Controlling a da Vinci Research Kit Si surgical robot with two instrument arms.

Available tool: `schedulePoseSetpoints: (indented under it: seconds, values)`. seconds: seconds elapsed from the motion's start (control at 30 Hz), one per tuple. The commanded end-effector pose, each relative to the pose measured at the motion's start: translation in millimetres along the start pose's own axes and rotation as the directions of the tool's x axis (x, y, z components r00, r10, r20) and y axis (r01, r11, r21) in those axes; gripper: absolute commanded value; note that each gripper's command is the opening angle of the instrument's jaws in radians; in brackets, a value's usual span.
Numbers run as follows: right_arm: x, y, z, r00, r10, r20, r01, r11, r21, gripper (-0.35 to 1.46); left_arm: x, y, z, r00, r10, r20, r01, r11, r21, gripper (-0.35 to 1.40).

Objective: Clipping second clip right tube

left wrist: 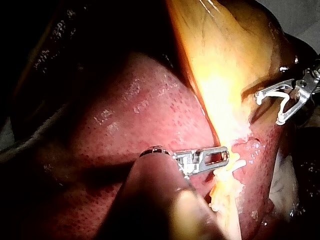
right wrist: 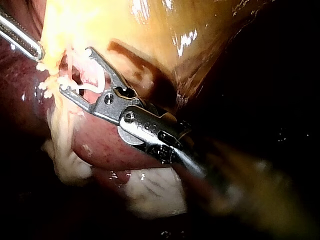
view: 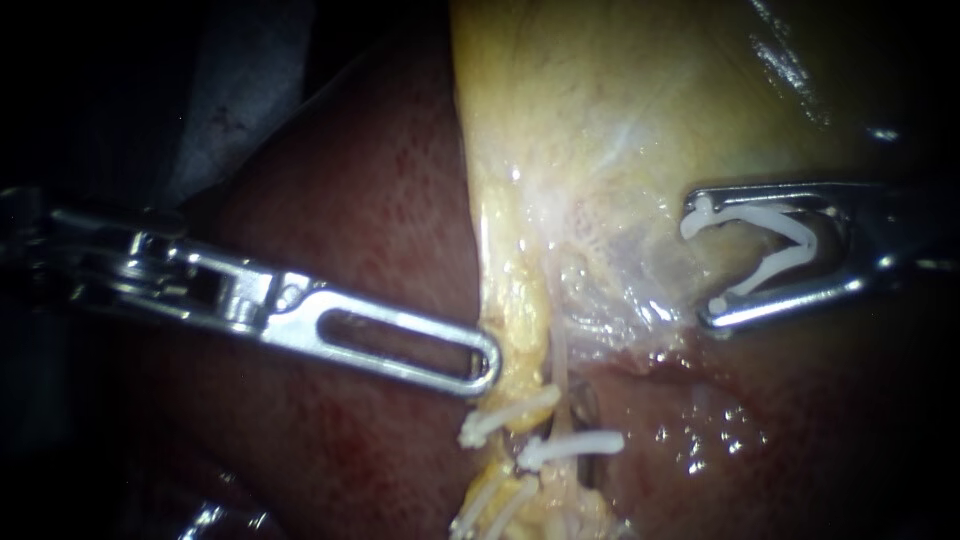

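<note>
My right instrument (view: 702, 262) comes in from the right, its jaws standing wide with an open white clip (view: 770, 250) seated between them and touching both. It hovers over pale tissue at the gallbladder's (view: 600, 100) lower edge, above and right of the thin tubes (view: 562, 365). Two shut white clips (view: 505, 415) (view: 570, 447) lie across the tubes lower down, with more white clips below them. My left instrument (view: 485, 365) reaches in from the left, its slotted jaws shut on the yellow tissue strand (view: 510, 300) beside the tubes. Which tube is the right one I cannot tell.
Dark red liver (view: 350, 220) lies under and left of the strand and also below the right instrument. In the right wrist view the loaded jaws (right wrist: 76, 70) sit just short of the strand, with the left instrument (right wrist: 22, 37) beyond them. Wet glints mark the liver (view: 720, 430).
</note>
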Motion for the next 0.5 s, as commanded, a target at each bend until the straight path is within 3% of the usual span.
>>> schedulePoseSetpoints:
  seconds: [0.03,0.23,0.5]
  values:
    - [0.0,0.0,0.0,1.000,0.000,0.000,0.000,1.000,0.000,0.60,0.0,0.0,0.0,1.0000,0.000,0.000,0.000,1.000,0.000,-0.35]
    - [-0.1,-0.1,0.1,1.000,-0.001,0.000,0.001,1.000,0.000,0.60,-0.5,-0.3,-0.7,1.0000,-0.002,-0.005,0.002,1.000,0.005,-0.35]
    - [-0.5,-0.7,0.7,1.000,0.002,0.000,-0.002,1.000,-0.004,0.60,-2.5,-0.9,-4.6,0.9997,-0.014,0.018,0.014,1.000,0.003,-0.35]
